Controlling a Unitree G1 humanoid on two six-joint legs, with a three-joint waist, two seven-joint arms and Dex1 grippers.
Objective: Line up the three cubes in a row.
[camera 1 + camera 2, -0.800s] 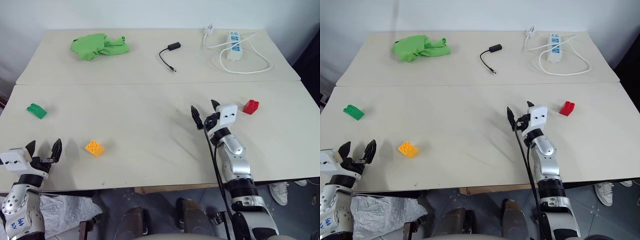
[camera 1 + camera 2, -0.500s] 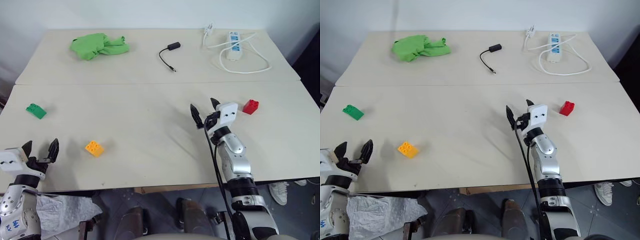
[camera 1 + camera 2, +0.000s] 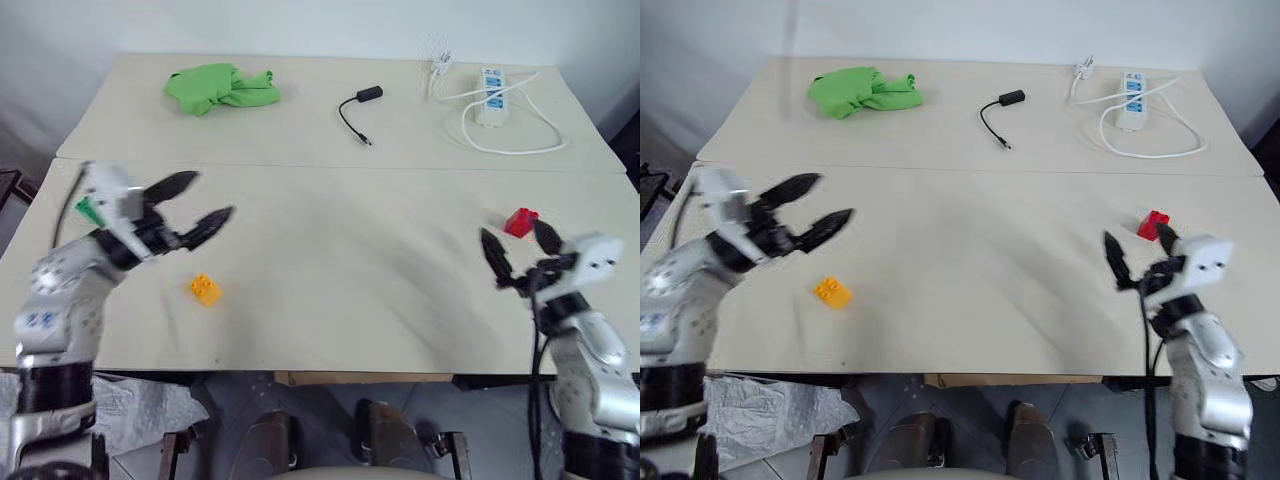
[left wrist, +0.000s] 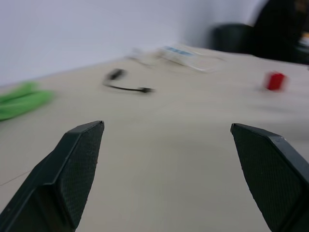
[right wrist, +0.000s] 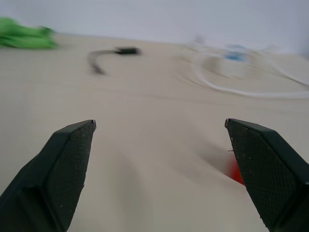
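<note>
The red cube sits on the right of the table, just beyond my right gripper, which is open and empty with its right finger next to the cube. That cube also shows by the right finger in the right wrist view. The orange-yellow cube lies at the near left. My left gripper hovers open and empty above the table, behind and above this cube, pointing right. A sliver of the green cube peeks out behind the left hand. The red cube appears far ahead of the left gripper.
A bright green cloth lies at the far left. A black cable with an adapter is at the far middle, and a white power strip with its cord at the far right. A seam runs between the two tabletops.
My left arm has risen from the near-left edge and swung in over the table. The right arm has moved right and back toward the near edge, beside the red cube. The cubes have not moved.
</note>
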